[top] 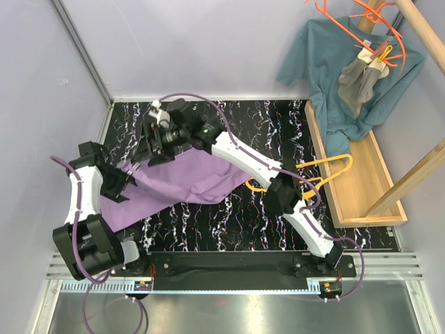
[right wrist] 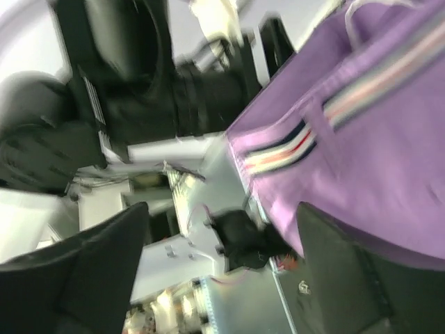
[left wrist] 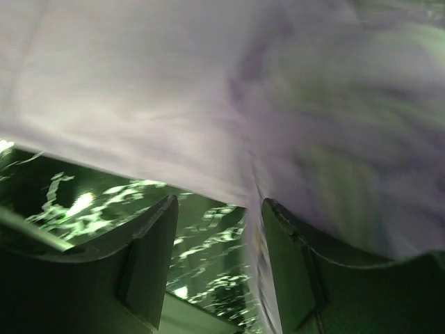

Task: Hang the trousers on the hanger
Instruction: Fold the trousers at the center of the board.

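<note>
The lilac trousers (top: 177,182) lie spread over the left half of the dark marbled table (top: 278,125). Their striped waistband (right wrist: 292,142) shows in the right wrist view. My right gripper (top: 142,149) (right wrist: 222,216) stands wide open at the trousers' far left edge, and the cloth is beyond its right finger (right wrist: 348,271). My left gripper (top: 122,182) (left wrist: 219,209) is above the trousers' left side with its jaws apart. A cloth edge hangs beside its right finger (left wrist: 292,264). The yellow hanger (top: 327,161) lies at the right, partly under the right arm.
A wooden tray (top: 361,188) runs along the table's right side. Above it a teal shirt (top: 334,76) and a small grey garment (top: 361,80) hang from orange hangers (top: 354,21) on a wooden rack (top: 424,28). White walls close the back and left.
</note>
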Available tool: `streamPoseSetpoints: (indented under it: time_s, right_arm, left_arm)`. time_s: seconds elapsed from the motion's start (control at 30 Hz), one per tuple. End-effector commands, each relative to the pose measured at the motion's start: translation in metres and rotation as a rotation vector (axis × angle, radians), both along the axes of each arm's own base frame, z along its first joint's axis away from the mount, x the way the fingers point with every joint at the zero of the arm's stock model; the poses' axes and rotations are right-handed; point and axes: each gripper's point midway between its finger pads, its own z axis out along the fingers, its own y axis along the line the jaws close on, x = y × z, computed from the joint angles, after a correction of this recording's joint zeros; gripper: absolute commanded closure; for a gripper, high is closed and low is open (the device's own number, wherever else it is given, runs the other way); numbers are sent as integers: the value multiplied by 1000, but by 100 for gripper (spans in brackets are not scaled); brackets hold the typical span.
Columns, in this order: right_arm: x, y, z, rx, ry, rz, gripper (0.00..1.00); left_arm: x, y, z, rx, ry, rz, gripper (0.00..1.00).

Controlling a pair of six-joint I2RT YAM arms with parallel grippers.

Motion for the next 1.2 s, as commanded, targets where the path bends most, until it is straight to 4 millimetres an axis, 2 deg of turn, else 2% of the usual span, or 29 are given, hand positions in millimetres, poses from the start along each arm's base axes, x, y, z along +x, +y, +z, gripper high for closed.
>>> streamPoseSetpoints:
  time_s: [0.0, 0.03, 0.07, 0.1, 0.17, 0.2, 0.23, 0.27, 0.3, 0.33, 0.37, 0.4, 0.43, 0.47, 0.5, 0.6, 0.67, 0.73, 0.83, 0.97, 1.07, 1.13, 1.17]
  right_arm:
    - [-18, -20, 1, -81, -63, 64, 0]
    - [-19, -35, 5, -120, -71, 52, 0]
    - [-11, -43, 5, -152, -104, 10, 0]
    - [-4, -61, 15, -169, -152, -22, 0]
    - [16, -89, 12, -261, -187, -133, 0]
    - [18, -108, 16, -289, -190, -167, 0]
    - [33, -128, 16, -314, -179, -217, 0]
    - [43, -145, 13, -343, -162, -267, 0]
    - [43, -167, 9, -378, -119, -307, 0]
    - [55, -191, 4, -409, -84, -367, 0]
    - [55, -207, -16, -464, -36, -390, 0]
    - [53, -219, -5, -446, -42, -415, 0]
    - [56, -230, -8, -454, -38, -436, 0]
    - [51, -235, -23, -481, -20, -432, 0]
    - [52, -234, -17, -455, -42, -430, 0]
    - [50, -218, -26, -424, 12, -364, 0]
    - [52, -207, -18, -382, 26, -331, 0]
    - [57, -201, -25, -378, 52, -319, 0]
    - [54, -196, -28, -367, 67, -285, 0]
    - [51, -193, -34, -367, 59, -229, 0]
    - [52, -191, -45, -381, 62, -185, 0]
    - [50, -187, -54, -366, 77, -159, 0]
    - [46, -189, -73, -386, 106, -153, 0]
  left_arm:
    - [-26, 9, -19, 35, 129, 31, 43]
    - [-26, 9, -20, 39, 130, 28, 43]
    - [-28, 10, -20, 44, 129, 25, 43]
    - [-29, 13, -21, 58, 130, 31, 43]
    - [-33, 16, -20, 73, 133, 43, 43]
    - [-35, 16, -21, 73, 133, 46, 42]
    - [-40, 21, -23, 97, 152, 57, 42]
    - [-45, 22, -22, 102, 166, 65, 42]
    - [-48, 23, -23, 105, 176, 61, 42]
    - [-52, 22, -23, 102, 186, 56, 42]
    - [-59, 21, -22, 99, 209, 61, 42]
    - [-64, 21, -23, 95, 223, 67, 42]
    - [-70, 19, -23, 87, 234, 78, 42]
    - [-82, 17, -22, 80, 258, 113, 41]
    - [-93, 17, -25, 84, 295, 166, 40]
    - [-115, 11, -31, 48, 375, 243, 36]
    - [-123, 10, -33, 22, 438, 261, 36]
    - [-126, 13, -33, 31, 467, 246, 35]
    - [-139, 18, -28, 60, 543, 268, 35]
    - [-152, 28, -11, 86, 528, 361, 32]
    - [-165, 36, 5, 128, 573, 408, 32]
    - [-170, 44, 9, 184, 577, 430, 32]
    - [-172, 47, 12, 207, 575, 447, 32]
